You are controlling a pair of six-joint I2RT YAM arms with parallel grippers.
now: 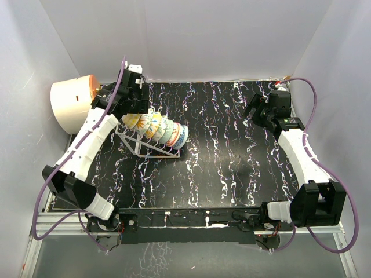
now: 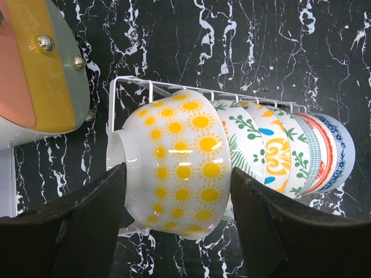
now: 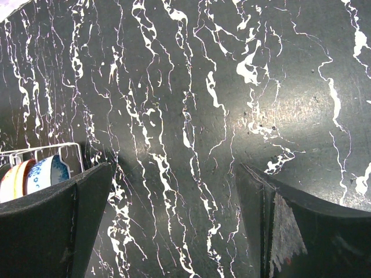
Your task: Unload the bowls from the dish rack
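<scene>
Unloading at its first step. A wire dish rack (image 1: 148,149) stands on the left half of the black marbled desk (image 1: 232,150), near a cream-and-orange cylinder (image 1: 72,104) at the far left edge. Seven bowls (image 1: 156,128) stand on edge in the rack, packed one against the next in a single row. None lies on the desk, so by these views nothing has been unloaded. The left fingers (image 2: 87,231) are closed on the yellow bowl (image 2: 179,168), the sun-patterned one at the cylinder end of the row. One finger bears on its foot side and the other on its rim side, in the slot next to the leaf-patterned neighbour. That bowl sits in the rack and does not appear lifted. The right fingers (image 3: 46,226) are spread wide and hold nothing. They hang over bare desk at the far right, well apart from the rack, whose blue end bowl shows at the edge of the right wrist view. What is left, as judged: lifting out the gripped bowl and setting it down, then the other six.
</scene>
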